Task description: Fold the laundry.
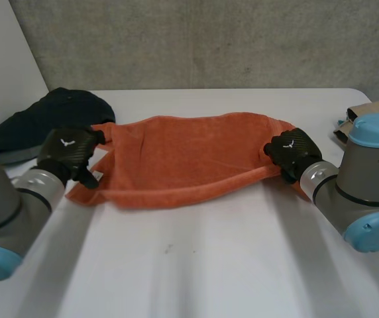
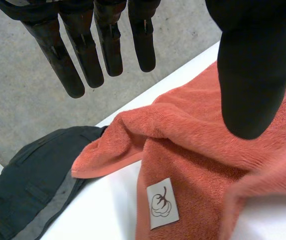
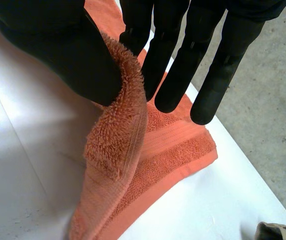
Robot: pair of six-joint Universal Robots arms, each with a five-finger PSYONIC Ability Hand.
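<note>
The right hand (image 3: pixel 58 45) is reaching in low over the white table (image 3: pixel 23 165) with its palm turned toward the middle, and it is pinching a raised fold of the orange towel (image 3: pixel 158 150) between its thumb and the nearest of its straight fingers (image 3: pixel 218 75). The other fingers are pointing down just above the cloth. That fold is standing up along the towel's right end, while the banded hem below it is lying flat on the table. The right arm (image 1: pixel 355 185) is slanting in from the near right corner. The left hand (image 2: pixel 253 65) is hovering over the towel's left end with nothing in its grasp. Its fingers (image 2: pixel 58 55) are hanging straight and spread, well apart from the thumb, and no cloth is running between them. Under this hand the towel's corner is lying folded back on itself, and a small white label (image 2: pixel 163 204) with a drawn mark is showing on the cloth. The left arm (image 1: pixel 4 205) is coming in from the near left. Between the two hands the towel is stretching sideways across the table, rumpled along its near edge. A dark garment (image 2: pixel 38 185) is lying just beyond the towel's left corner, and a brown cardboard-like object (image 1: pixel 368 109) is sitting at the table's far right edge.
</note>
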